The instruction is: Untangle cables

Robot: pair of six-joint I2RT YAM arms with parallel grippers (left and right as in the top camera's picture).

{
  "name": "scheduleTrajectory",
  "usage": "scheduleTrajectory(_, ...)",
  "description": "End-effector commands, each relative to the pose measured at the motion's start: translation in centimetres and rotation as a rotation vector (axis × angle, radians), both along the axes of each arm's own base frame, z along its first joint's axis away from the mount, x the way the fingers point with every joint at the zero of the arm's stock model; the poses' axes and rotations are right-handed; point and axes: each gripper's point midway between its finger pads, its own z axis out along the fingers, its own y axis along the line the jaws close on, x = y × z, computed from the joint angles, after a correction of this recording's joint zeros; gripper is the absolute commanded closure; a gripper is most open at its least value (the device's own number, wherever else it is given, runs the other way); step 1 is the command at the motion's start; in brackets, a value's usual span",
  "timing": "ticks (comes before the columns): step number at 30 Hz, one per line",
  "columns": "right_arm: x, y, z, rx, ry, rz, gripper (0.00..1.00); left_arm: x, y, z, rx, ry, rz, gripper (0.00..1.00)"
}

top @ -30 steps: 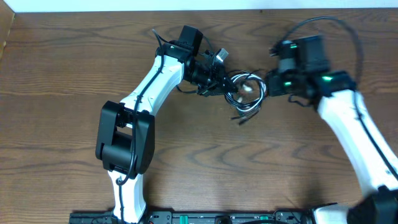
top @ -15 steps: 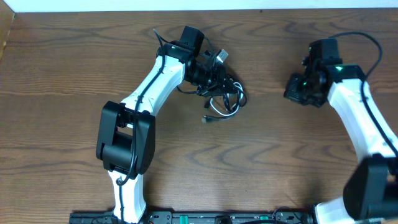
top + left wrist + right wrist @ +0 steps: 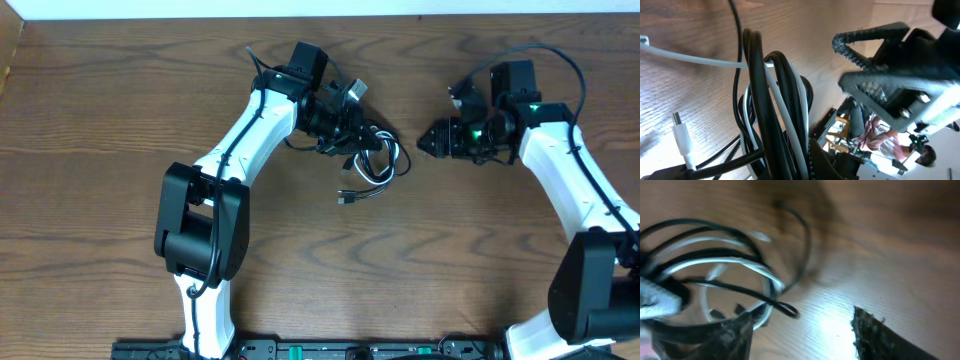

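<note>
The cables (image 3: 375, 160) form a black-and-white coiled bundle held up above the wooden table, with a loose plug end (image 3: 347, 197) trailing toward the front. My left gripper (image 3: 345, 128) is shut on the bundle's left side. In the left wrist view the black and white cables (image 3: 775, 100) rise straight out of the jaws of the left gripper (image 3: 790, 167), and a white plug (image 3: 681, 136) lies to the left. My right gripper (image 3: 425, 138) stands open just right of the bundle, apart from it. Its wrist view shows the cables' loops (image 3: 715, 265) ahead of the right gripper (image 3: 800, 335), with nothing between the fingers.
The left arm (image 3: 240, 140) reaches diagonally from the front left. The right arm (image 3: 570, 180) comes in from the right edge, with its own thick black wire (image 3: 540, 55) arching over it. A white wall edge (image 3: 320, 8) runs along the back of the table.
My right gripper let go of the bundle, swung away to the right, then came back toward it with jaws open. The stretched bundle fell back toward my left gripper.
</note>
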Motion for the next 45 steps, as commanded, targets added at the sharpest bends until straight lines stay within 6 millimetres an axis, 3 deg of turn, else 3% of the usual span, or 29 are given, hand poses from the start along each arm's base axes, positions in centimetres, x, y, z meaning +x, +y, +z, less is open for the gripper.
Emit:
scheduleTrajectory(1,-0.3,2.7,2.2,0.070,-0.105,0.152,0.37,-0.6,-0.3,1.6,-0.064,0.007,-0.017,0.92)
scheduleTrajectory(6,-0.7,5.4,1.1,0.038,-0.149,0.275,0.35,-0.6,-0.3,1.7,-0.063,0.023,-0.009,0.92)
scheduleTrajectory(9,-0.9,6.0,-0.2,-0.020,-0.132,0.292,0.39,-0.6,-0.3,1.7,-0.063,0.024,-0.009,0.93)
scheduleTrajectory(17,-0.1,5.7,-3.2,-0.079,-0.090,0.268,0.75,-0.6,-0.3,1.7,-0.063,0.023,-0.009,0.93)
scheduleTrajectory(20,0.1,5.3,-3.4,-0.076,-0.071,0.232,0.99,-0.6,-0.3,1.7,-0.062,0.021,-0.008,0.93)
scheduleTrajectory(25,0.4,2.9,-0.7,-0.045,-0.045,0.084,0.99,0.6,0.9,0.3,0.027,-0.019,0.033,0.92)
scheduleTrajectory(29,0.1,-1.2,2.1,-0.057,-0.028,-0.090,0.99,1.6,2.2,-0.5,0.078,-0.037,0.072,0.93)
scheduleTrajectory(32,-0.6,-5.0,2.5,-0.101,0.039,-0.259,0.99,2.2,2.9,-0.5,0.082,-0.038,0.092,0.93)
scheduleTrajectory(36,-2.1,-7.0,1.1,-0.135,0.132,-0.330,0.99,2.7,3.8,-0.5,0.082,-0.037,0.114,0.93)
scheduleTrajectory(45,-5.1,-7.8,-5.5,-0.191,0.342,-0.432,0.99,3.1,4.4,-0.5,0.077,-0.035,0.129,0.93)
